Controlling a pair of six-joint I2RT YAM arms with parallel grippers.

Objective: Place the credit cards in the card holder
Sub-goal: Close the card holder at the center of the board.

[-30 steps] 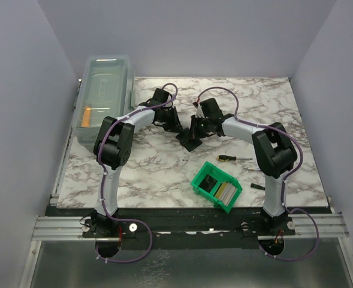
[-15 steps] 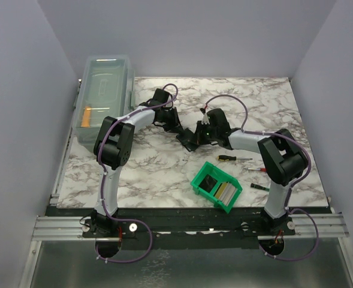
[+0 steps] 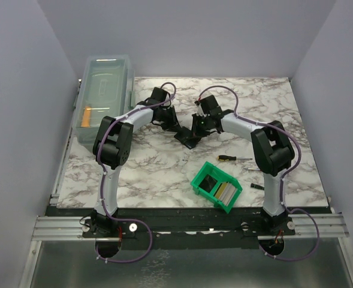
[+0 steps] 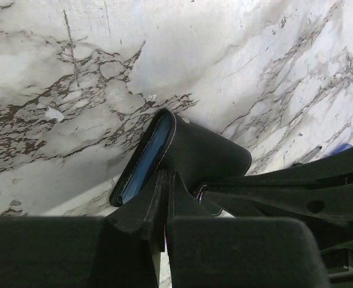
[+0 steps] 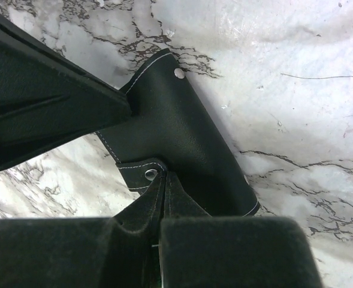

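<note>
The marble table point(image 3: 158, 174) carries everything. At its far left corner stands a clear lidded box point(image 3: 104, 90), which has no part in this work. Both arms reach to the middle of the table and meet there.

Near the front edge, before the right arm, stands the green bin point(image 3: 196, 182). The credit cards point(image 3: 223, 191) lie inside it, some pale and one dark, well apart from the place where the arms work. So I judge that no card is put away yet, at least none that can be seen.

The card holder point(image 3: 187, 137) is between the two arms, raised at one side, with its lower edge at the marble. The left gripper point(image 4: 166, 180) is closed tight on one black flap. From this wrist the blue-grey inner face shows in a narrow slit, so the holder is only a little open. The right gripper point(image 5: 164, 180) is also pinched shut on the holder, on the small flap with the metal snap.

The step in hand seems to be the opening of the holder. What is left: to spread it, to fetch each card, to slide it in.

Screwdrivers point(image 3: 233, 158) lie beside the bin, untouched.
</note>
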